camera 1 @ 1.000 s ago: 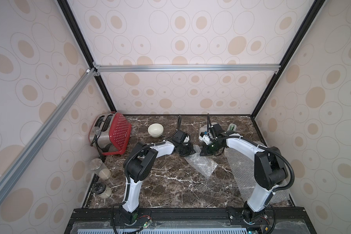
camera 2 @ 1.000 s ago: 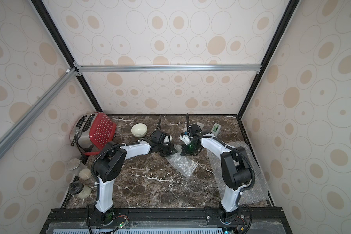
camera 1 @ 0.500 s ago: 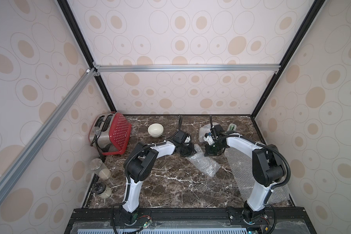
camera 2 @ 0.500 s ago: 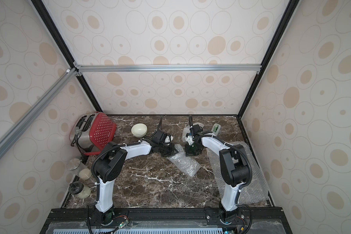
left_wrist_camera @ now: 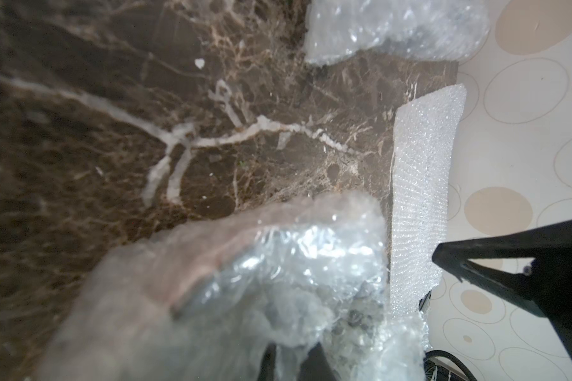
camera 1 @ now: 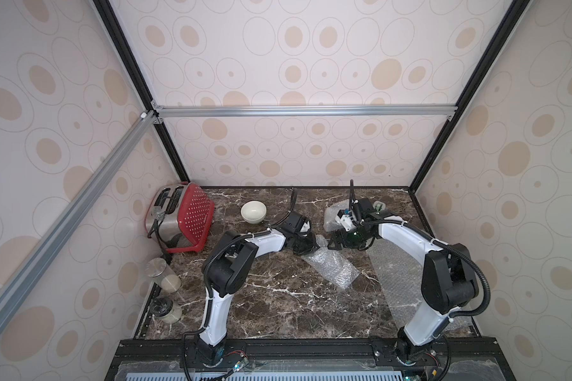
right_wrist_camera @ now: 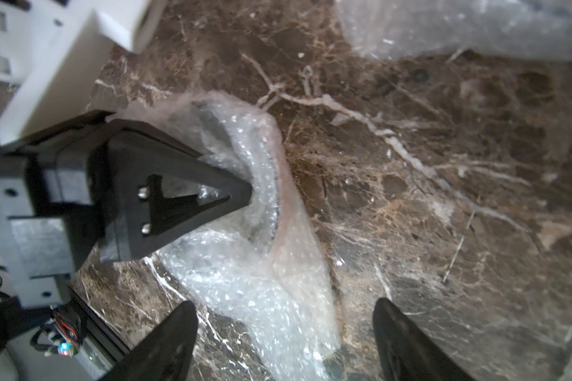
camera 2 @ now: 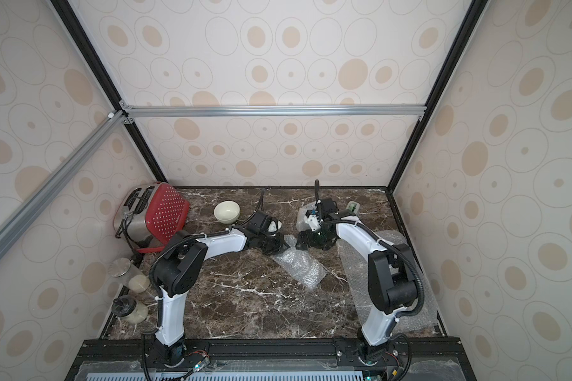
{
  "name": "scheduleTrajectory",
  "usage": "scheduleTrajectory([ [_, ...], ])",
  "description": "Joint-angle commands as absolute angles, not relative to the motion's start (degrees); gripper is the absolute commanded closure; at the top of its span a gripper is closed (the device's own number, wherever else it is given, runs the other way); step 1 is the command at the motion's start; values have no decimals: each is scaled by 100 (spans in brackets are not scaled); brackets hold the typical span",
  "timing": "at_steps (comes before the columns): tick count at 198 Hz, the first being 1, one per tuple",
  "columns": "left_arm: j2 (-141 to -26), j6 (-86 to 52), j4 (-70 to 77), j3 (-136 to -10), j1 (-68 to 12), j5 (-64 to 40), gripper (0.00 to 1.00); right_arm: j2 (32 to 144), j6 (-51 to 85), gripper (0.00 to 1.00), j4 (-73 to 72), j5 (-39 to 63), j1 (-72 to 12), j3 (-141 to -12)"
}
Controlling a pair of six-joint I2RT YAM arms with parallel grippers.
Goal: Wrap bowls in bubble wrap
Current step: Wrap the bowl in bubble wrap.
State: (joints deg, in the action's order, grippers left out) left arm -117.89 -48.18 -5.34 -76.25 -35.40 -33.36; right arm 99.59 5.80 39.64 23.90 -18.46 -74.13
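- Bubble wrap [camera 1: 331, 269], in both top views: a crumpled sheet lies mid-surface, with its far end pinched in the closed left tool [camera 1: 306, 248]. The right tool [camera 1: 336, 242] is just beside it. A cream bowl [camera 1: 253, 212] sits unwrapped near the far edge.
- Left wrist view: the wrap is bunched between the left tool's fingers [left_wrist_camera: 268, 363].
- Right wrist view: the right tool's jaws are wide apart over the wrap, and the left tool clamps the wrap's edge.

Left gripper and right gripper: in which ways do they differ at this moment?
The left gripper is shut, pinching the crumpled wrap; the right gripper is open and holds nothing. The left gripper touches the wrap; the right gripper hangs over it, jaws wide. Both are black and face the same wrap.
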Motion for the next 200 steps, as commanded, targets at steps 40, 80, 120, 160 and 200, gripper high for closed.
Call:
scheduleTrajectory([
  [40, -12023, -4685, -905, -7662, -3567, -3226, 89, 10694, 191, 12, 4008, 2728, -2107, -7702],
  [80, -12039, -4694, -914, -7703, -3569, -3229, 89, 11098, 195, 12, 4017, 2720, -2215, -8061],
  [120, -12006, -4645, -1039, -7784, -3560, -3256, 89, 11336, 312, 29, 3985, 2124, -2206, -8060],
  [160, -11793, -4542, -1277, -7865, -3494, -3193, 86, 11478, 378, 67, 4028, 1906, -2167, -8034],
  [200, -11470, -4470, -1482, -7985, -3345, -3199, 66, 11383, 404, 79, 4059, 1910, -2169, -8055],
])
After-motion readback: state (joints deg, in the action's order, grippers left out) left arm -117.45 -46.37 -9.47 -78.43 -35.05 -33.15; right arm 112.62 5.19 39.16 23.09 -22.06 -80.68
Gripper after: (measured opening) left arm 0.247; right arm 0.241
